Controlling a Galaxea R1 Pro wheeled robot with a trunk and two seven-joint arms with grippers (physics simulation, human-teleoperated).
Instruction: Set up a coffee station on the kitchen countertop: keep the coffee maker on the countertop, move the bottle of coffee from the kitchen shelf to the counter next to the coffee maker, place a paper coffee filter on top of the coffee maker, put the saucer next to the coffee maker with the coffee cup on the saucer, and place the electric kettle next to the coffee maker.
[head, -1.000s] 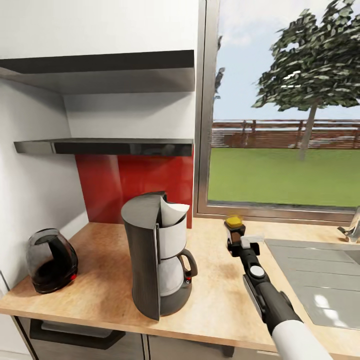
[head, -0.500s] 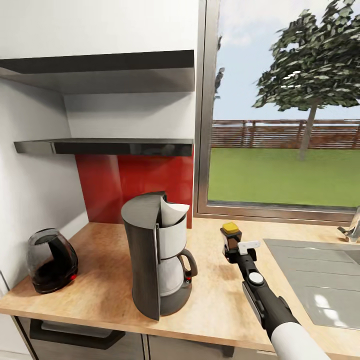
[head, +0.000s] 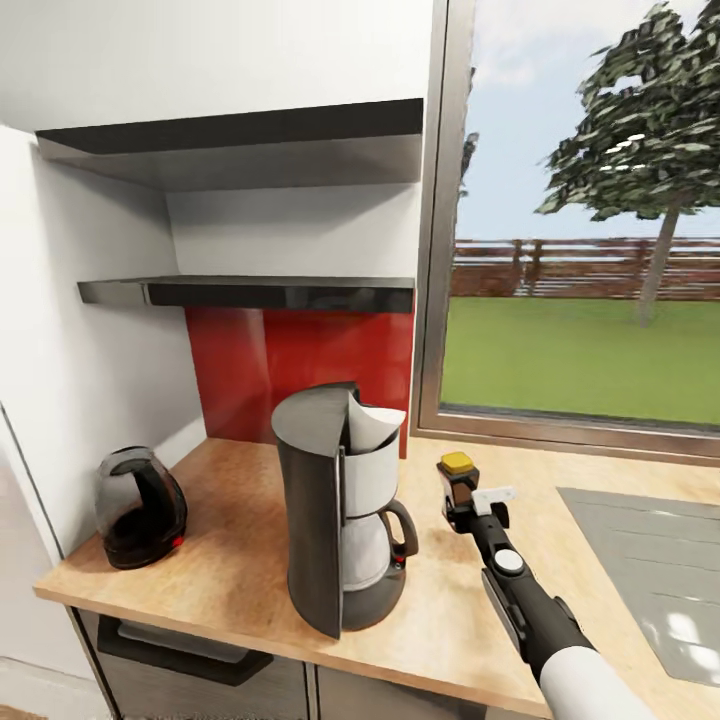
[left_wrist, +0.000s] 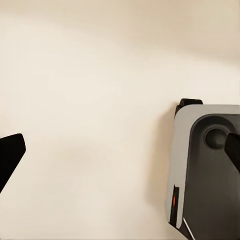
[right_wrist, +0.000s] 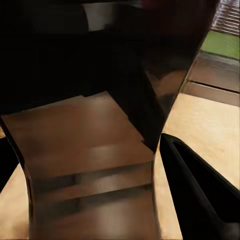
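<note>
The coffee maker (head: 340, 530) stands on the kitchen countertop (head: 230, 590) with the white paper coffee filter (head: 376, 426) on its top. Just right of it, my right gripper (head: 463, 503) is shut on the bottle of coffee (head: 457, 478), upright with its yellow cap up; the dark glass (right_wrist: 90, 165) looms close in the right wrist view. I cannot tell whether the bottle touches the counter. The electric kettle (head: 140, 507) sits at the counter's left end. The kitchen shelf (head: 250, 292) is bare. My left gripper (left_wrist: 125, 145) hangs open over a pale surface. The saucer and coffee cup are out of view.
A thicker upper shelf (head: 240, 140) hangs above the lower one. A red backsplash (head: 300, 375) and a large window (head: 580, 300) stand behind the counter. A grey sink drainboard (head: 650, 560) lies at the right. A grey and black body (left_wrist: 205, 170) shows beside my left gripper.
My right gripper has carried the bottle lower and leftward, closer to the coffee maker. The head view has shifted, so everything sits further right in the picture.
</note>
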